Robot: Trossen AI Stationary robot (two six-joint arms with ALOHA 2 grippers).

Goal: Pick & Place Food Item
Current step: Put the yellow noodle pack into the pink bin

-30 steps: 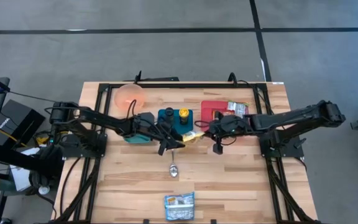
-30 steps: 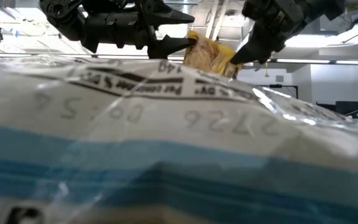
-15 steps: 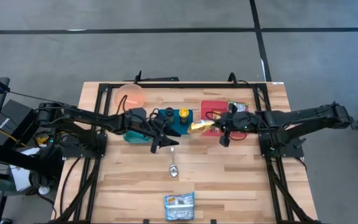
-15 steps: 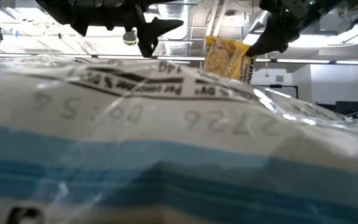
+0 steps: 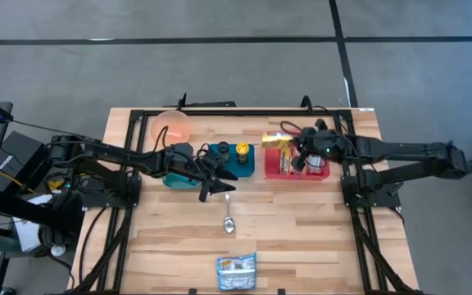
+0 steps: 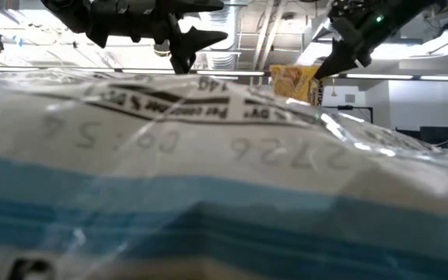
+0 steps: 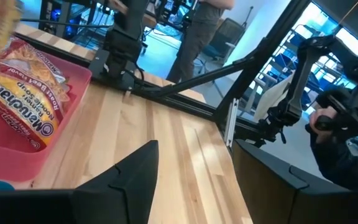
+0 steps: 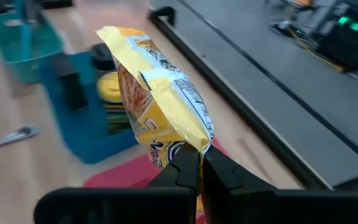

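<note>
The yellow noodle packet (image 8: pixel 160 99) hangs pinched by one edge in the right gripper (image 8: pixel 194 165), whose fingers are pressed together on its lower seam. In the high view the packet (image 5: pixel 274 141) sits above the 9 o'clock edge of the red tray (image 5: pixel 324 172), and the right gripper (image 5: pixel 304 151) reaches in from the 3 o'clock side of the table (image 5: pixel 301 238). A second noodle pack (image 7: pixel 27 106), printed Maruchan, lies flat inside the red tray (image 7: pixel 17 163). From the low view the held packet (image 6: pixel 295 81) is up in the air under the right gripper (image 6: pixel 334 64).

The left gripper (image 5: pixel 211 183) hovers near the table's centre, just at 5 o'clock of the teal bin (image 5: pixel 179 179), with its fingers spread and nothing between them; in the low view the left gripper (image 6: pixel 183 48) shows the same wide gap. A teal holder (image 5: pixel 221 161) with a yellow-capped bottle (image 5: pixel 242 151) stands between the two grippers. A pink bowl (image 5: pixel 171 125) rests toward 11 o'clock. A metal spoon (image 5: pixel 229 221) lies at 6 o'clock of the left gripper, and a blue-and-clear snack bag (image 5: pixel 237 271) sits at the table's 6 o'clock edge. A person (image 7: pixel 207 31) stands in the room beyond the table.
</note>
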